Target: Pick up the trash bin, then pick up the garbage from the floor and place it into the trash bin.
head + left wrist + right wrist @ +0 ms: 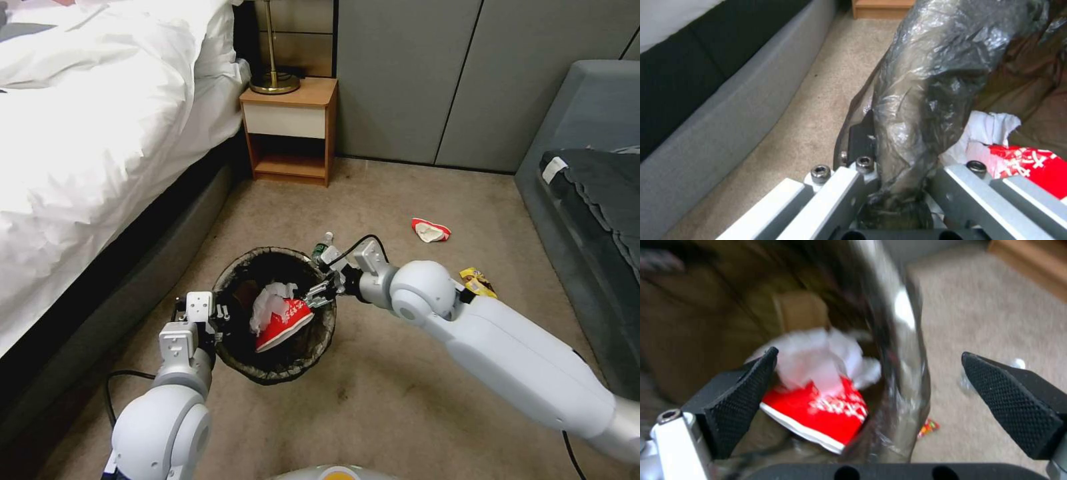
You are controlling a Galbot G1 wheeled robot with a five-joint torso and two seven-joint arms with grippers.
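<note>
Left end effector [893,200] clamped on bin [230,347] rim; right end effector [871,400] spread wide above red cup [283,322] inside.

The bin's [280,363] mouth is crowded: a red cup [283,323] and white tissue [270,303] fill its middle, the left gripper [215,313] clamps the near-left rim, and the right gripper [319,295], pads spread, straddles the right rim. Open carpet [400,193] lies ahead, where a red wrapper [431,230] sits unblocked. A bottle [322,245], seemingly, lies just behind the bin. The bed [100,147] walls the left, a sofa [587,187] the right, a nightstand [290,130] the far corner.
</note>
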